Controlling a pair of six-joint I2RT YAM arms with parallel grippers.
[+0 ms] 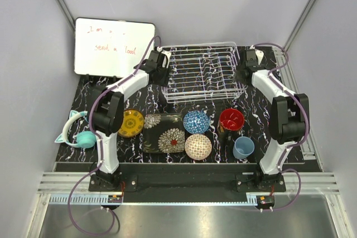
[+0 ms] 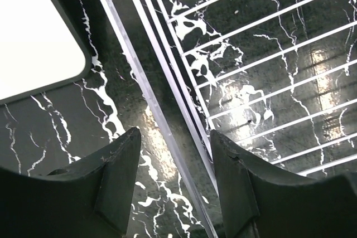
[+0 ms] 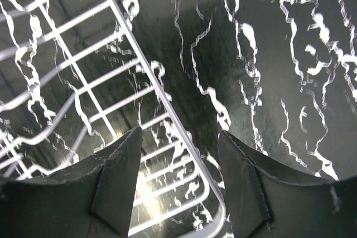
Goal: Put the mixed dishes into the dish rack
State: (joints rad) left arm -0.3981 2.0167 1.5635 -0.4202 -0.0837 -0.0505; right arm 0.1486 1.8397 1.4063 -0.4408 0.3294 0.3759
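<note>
The white wire dish rack (image 1: 203, 73) stands at the back middle of the dark marbled mat. My left gripper (image 1: 163, 66) is at its left side. In the left wrist view this gripper (image 2: 174, 135) is open, its jaws astride the rack's rim wire (image 2: 160, 54) without touching it. My right gripper (image 1: 245, 68) is at the rack's right side, open (image 3: 179, 132), with the rim wire (image 3: 132, 34) between its jaws. In a row in front lie a yellow plate (image 1: 131, 122), a dark floral plate (image 1: 163, 133), a blue bowl (image 1: 196, 121), a beige bowl (image 1: 198, 146), a black mug with red inside (image 1: 231, 120) and a light-blue cup (image 1: 243, 147).
A whiteboard (image 1: 114, 47) with writing leans at the back left, close to my left gripper, and its corner (image 2: 33, 32) shows in the left wrist view. Teal cat-ear headphones (image 1: 78, 132) lie at the mat's left edge. Grey walls enclose the table.
</note>
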